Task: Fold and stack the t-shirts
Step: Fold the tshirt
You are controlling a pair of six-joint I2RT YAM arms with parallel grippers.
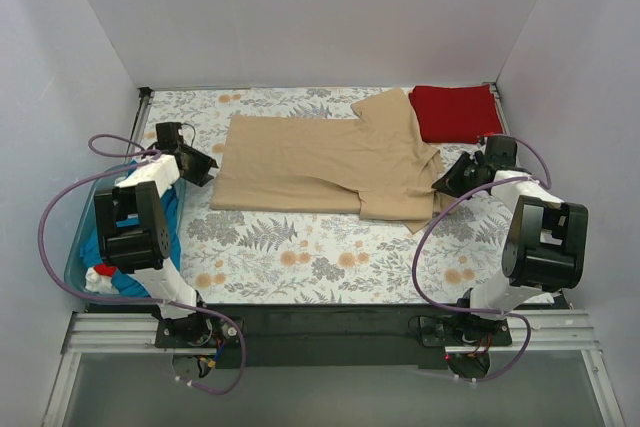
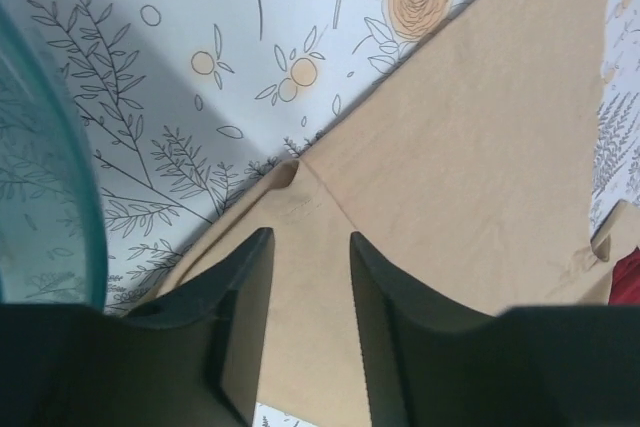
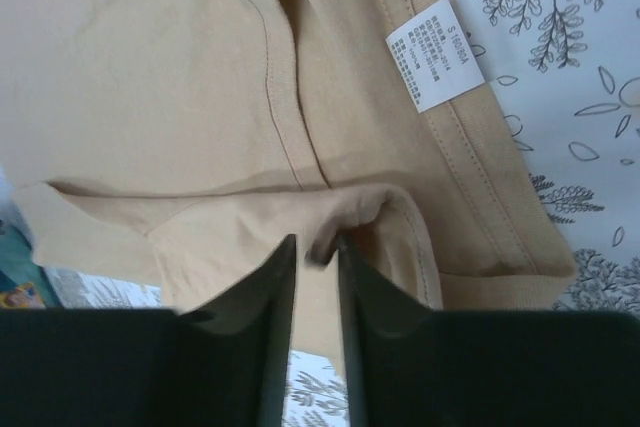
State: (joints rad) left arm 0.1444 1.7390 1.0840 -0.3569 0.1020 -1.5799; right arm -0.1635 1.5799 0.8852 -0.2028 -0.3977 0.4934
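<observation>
The tan t-shirt [image 1: 320, 162] lies spread across the middle of the floral tablecloth, its right side partly folded over. My left gripper [image 1: 200, 165] is open at the shirt's left edge, and in the left wrist view [image 2: 308, 247] the tan cloth [image 2: 470, 177] shows between the fingers. My right gripper [image 1: 447, 180] is at the shirt's right edge, nearly closed, pinching a raised fold of tan cloth [image 3: 380, 202] near the size label [image 3: 435, 52]. The dark red t-shirt [image 1: 455, 112] lies folded at the back right. The teal t-shirt [image 1: 172, 215] sits bunched in the tub.
A light blue plastic tub [image 1: 72, 252] stands at the left table edge beside the left arm, its rim [image 2: 70, 207] close to the left gripper. White walls enclose the table on three sides. Purple cables loop from both arms.
</observation>
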